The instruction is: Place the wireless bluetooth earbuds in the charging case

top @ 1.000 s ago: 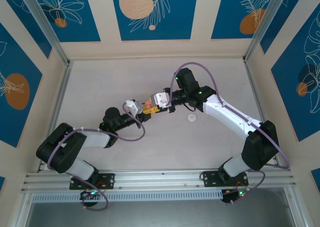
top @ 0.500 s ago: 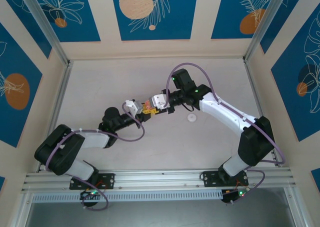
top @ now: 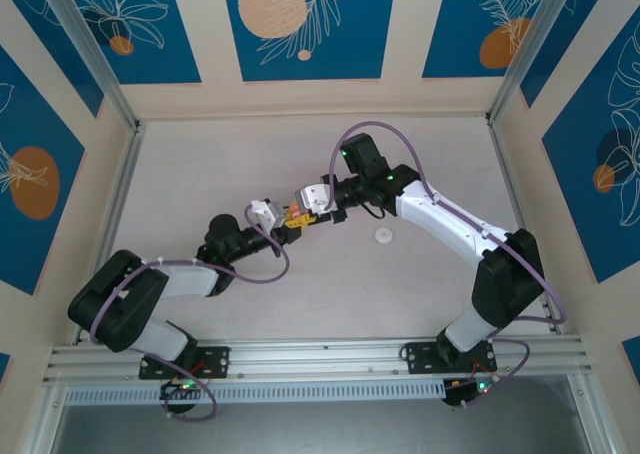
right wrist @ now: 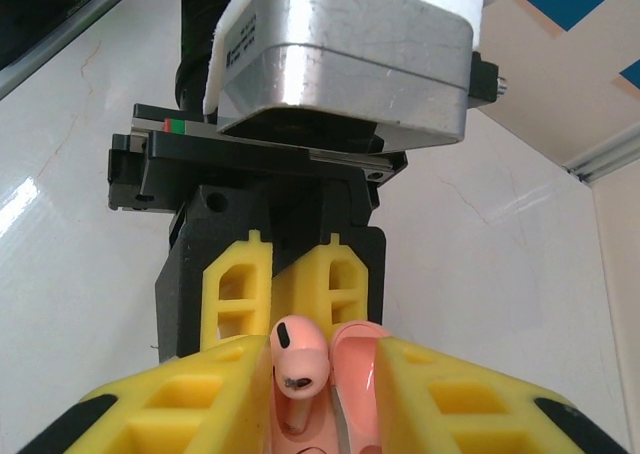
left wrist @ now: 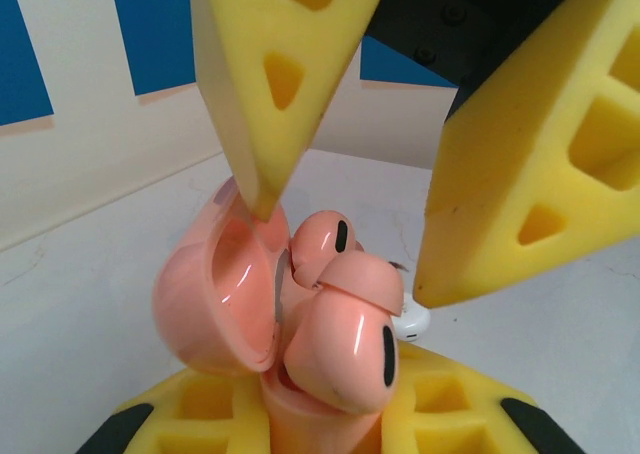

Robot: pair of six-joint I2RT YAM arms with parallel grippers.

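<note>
Grips the open charging case (left wrist: 215, 294) in the clamped left claw (left wrist: 320, 424), both earbuds (left wrist: 345, 344) standing in it. Straddles them with the right claw (left wrist: 343, 252), partly spread, one fingertip (left wrist: 262, 189) touching the lid. Over a pale table (top: 200, 164), between blue-patterned walls (top: 300, 24).

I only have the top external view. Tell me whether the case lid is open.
Observer: Open. The left wrist view shows the charging case with its lid swung back to one side.
Operator: Report the earbuds.
Observer: Both wireless bluetooth earbuds stick up above the case body, and neither looks fully seated.
Operator: Give me the right gripper.
Observer: The right gripper has its fingers apart, one on each side of the buds.
</note>
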